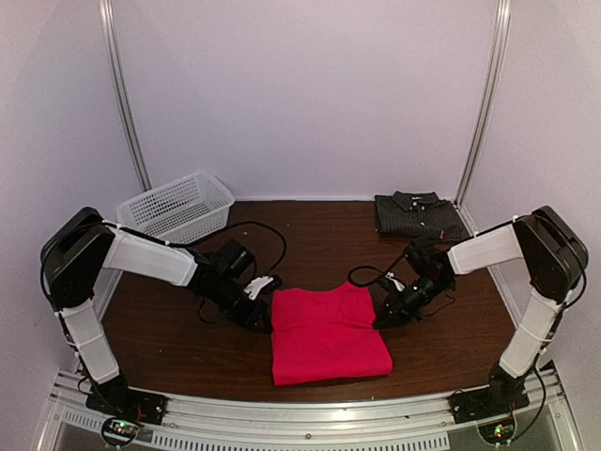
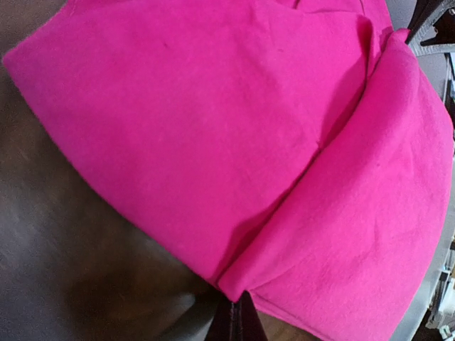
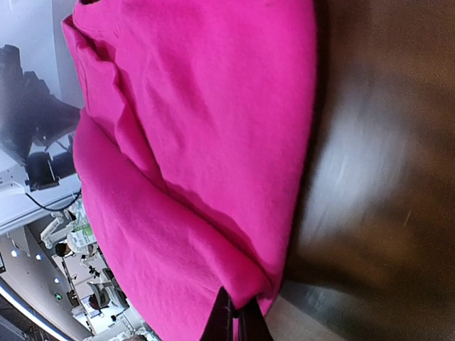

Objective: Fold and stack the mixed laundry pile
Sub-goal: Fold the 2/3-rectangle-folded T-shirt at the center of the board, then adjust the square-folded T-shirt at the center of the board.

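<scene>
Laundry report from where I'm standing: the red-pink T-shirt (image 1: pixel 329 334) is lying flat in a squarish fold at the near middle of the table (image 1: pixel 178 352), right between the two arms. The left gripper (image 2: pixel 237 321) is pinched fully together at the shirt's left edge, and the right gripper (image 3: pixel 234 317) is doing the same at the right edge. On both wrist cams the tips meet right where a folded layer ends. My read is that each one has a thin bite of cloth, though I wouldn't swear to how many layers.

Handling-wise this looks like soft, light jersey with zero stiffness. I'd expect it to sag and drape the second it's lifted, and a one-sided pull would just skew the fold. The best grab points look like the two side edges at the crease, both layers together, lifted evenly so the middle doesn't slump. Not slippery, not fragile, just floppy.

The dark pinstriped shirt (image 1: pixel 420 214) sits folded at the far right corner with its collar showing, well apart from the red one. The white lattice basket (image 1: pixel 188 218) is at the far left, and I can't see anything in it. Nothing's stacked yet, I'd say.
</scene>
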